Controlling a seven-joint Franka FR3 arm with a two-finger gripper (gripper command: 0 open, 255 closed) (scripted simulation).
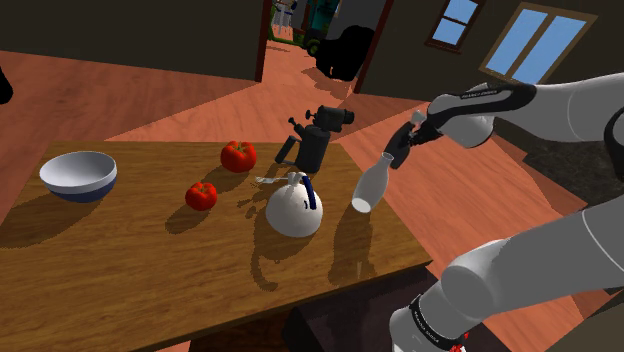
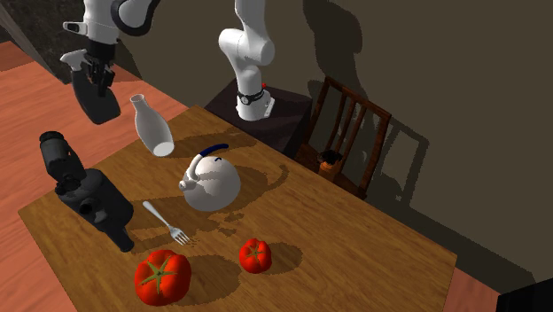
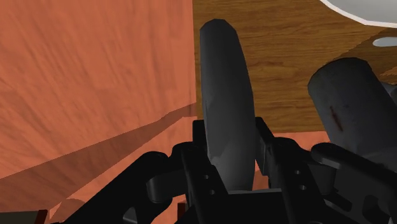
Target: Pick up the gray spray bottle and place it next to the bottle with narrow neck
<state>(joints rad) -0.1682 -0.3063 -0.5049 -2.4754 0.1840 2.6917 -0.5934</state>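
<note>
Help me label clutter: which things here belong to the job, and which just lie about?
Job: dark grey elongated spray bottle, clasped by the black gripper; white narrow-necked bottle.

Lying about: white bowl with dark blue underside; two red tomatoes; grey fork; round white teapot with blue handle; black blowtorch-like device.

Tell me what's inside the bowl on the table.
The bowl shows a smooth pale inside with nothing lying in it. In the shoulder view, the lowest part of its near inner wall is hidden behind its own rim.
</note>
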